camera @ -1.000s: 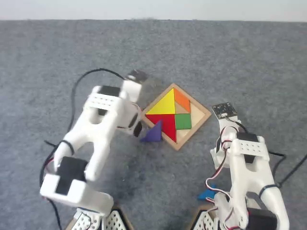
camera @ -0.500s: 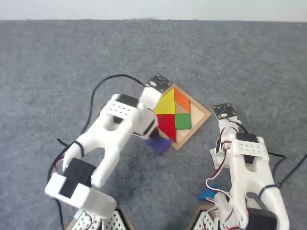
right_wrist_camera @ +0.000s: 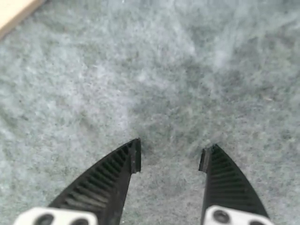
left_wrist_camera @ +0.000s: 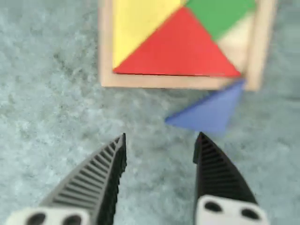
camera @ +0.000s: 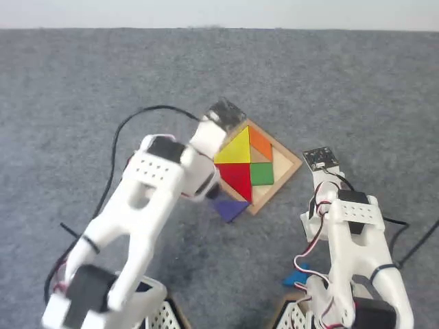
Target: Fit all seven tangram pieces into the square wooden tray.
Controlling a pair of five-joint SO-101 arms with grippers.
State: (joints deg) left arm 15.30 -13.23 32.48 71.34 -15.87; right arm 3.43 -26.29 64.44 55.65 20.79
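Left end effector (left_wrist_camera: pixel 161 136) hovers open beside the purple triangle (left_wrist_camera: pixel 211 110) lying outside the tray (left_wrist_camera: pixel 164 82)'s near edge, probably to grasp it.

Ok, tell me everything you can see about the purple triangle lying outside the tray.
The purple triangle is a small flat piece, painted wood by the look, blue-violet with a plain face. It lies flat on the grey felt just outside the wooden tray, along the edge by the red triangle, one tip near the tray's corner; whether it touches the rim I cannot tell. The left gripper is open just short of it, not holding it.
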